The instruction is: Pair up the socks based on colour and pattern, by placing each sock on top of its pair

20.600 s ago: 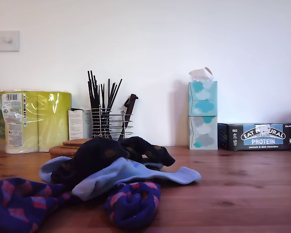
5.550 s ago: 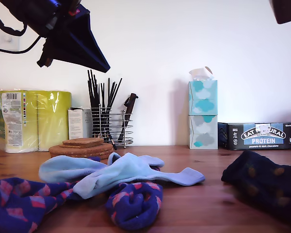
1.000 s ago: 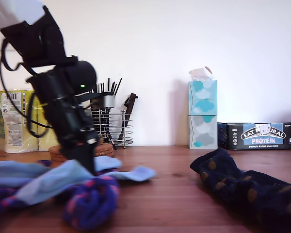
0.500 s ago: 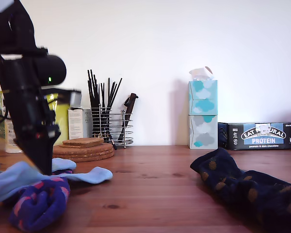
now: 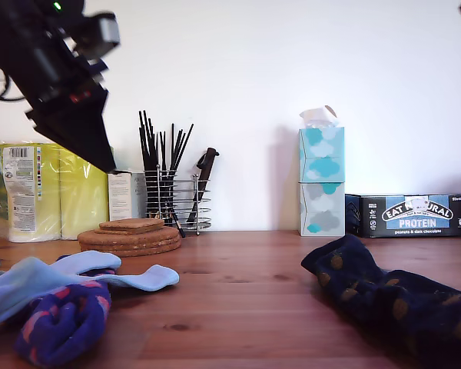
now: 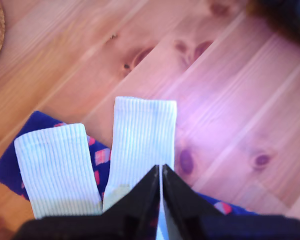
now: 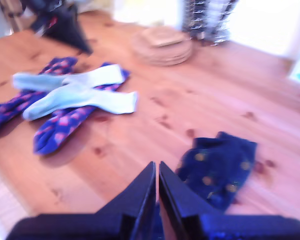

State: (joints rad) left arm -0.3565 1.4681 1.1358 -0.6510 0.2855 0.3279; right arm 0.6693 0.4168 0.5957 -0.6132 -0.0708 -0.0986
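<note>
On the knotty pine table [image 5: 261, 307], two limp, light pale blue socks [image 7: 80, 90] lie crossed over the diamond socks [image 7: 57, 127] near the cork mats [image 5: 131, 237], best pinched at a ribbed cuff, while my first gripper [image 6: 161, 186] and second gripper [image 7: 156, 187] hang empty, jaws together.

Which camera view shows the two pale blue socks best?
The second wrist view: both pale blue socks lie whole, crossed. The first wrist view shows only their cuffs; the exterior view sees them edge-on.

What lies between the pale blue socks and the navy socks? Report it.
Bare wood. In the second wrist view, only tabletop separates the pale blue socks from the navy socks; the exterior view agrees.
</note>
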